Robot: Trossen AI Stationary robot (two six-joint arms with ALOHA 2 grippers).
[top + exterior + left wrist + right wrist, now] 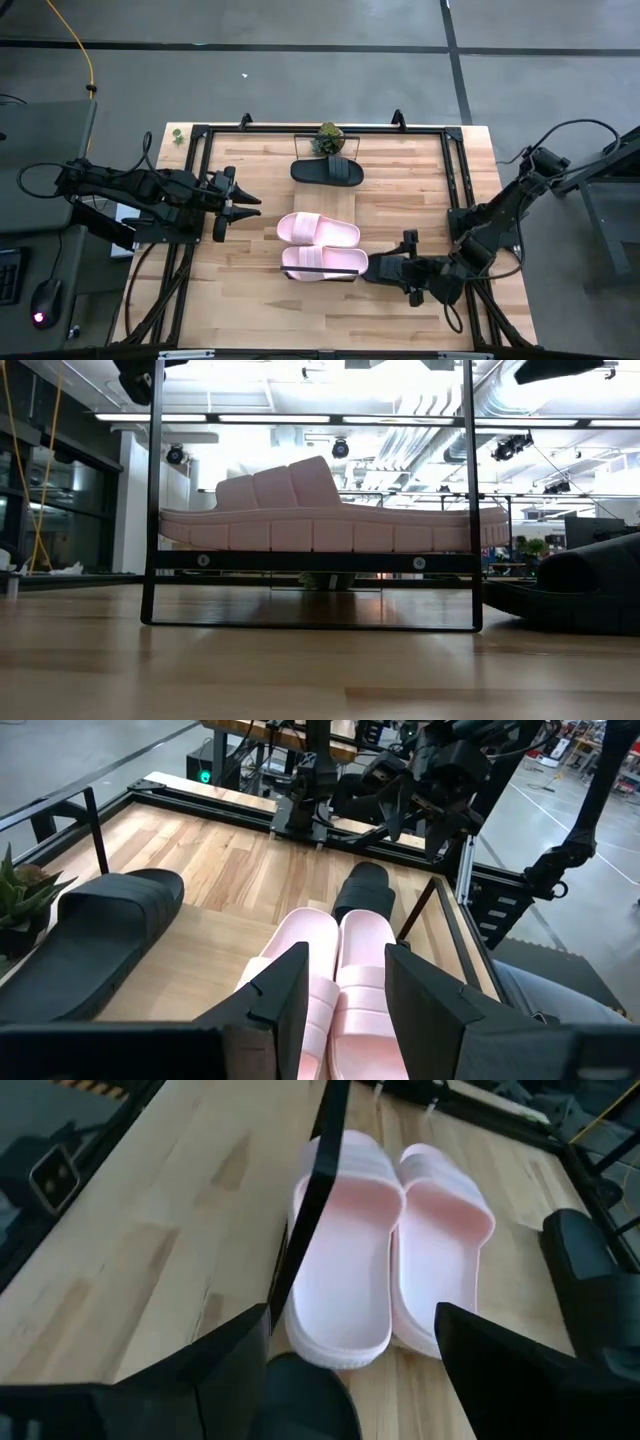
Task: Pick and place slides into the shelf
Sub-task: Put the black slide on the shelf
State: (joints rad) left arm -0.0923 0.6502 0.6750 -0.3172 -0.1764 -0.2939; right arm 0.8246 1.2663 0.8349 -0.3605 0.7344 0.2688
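Right under my right claw (396, 268) sits the toe of a black slide (300, 1398), resting on the table (400, 215) between my two spread fingers; the claw is released, wide apart, and I cannot be sure from the wrist view whether either finger touches the shoe. Just ahead of it lie the two pale pink slides (320, 245), side by side and touching, on the shelf (345, 208), a light-wood board in a thin black frame. From table height the pink pair (320, 510) rests on the shelf's black rail. Farther along the same board lies the other black slide (327, 171), apart from the pink ones, with a small green plant (328, 137) just beyond it. My left claw (240, 206) hovers over the table on the opposite side of the shelf, partly parted, grasping nothing, pointing toward the pink pair.
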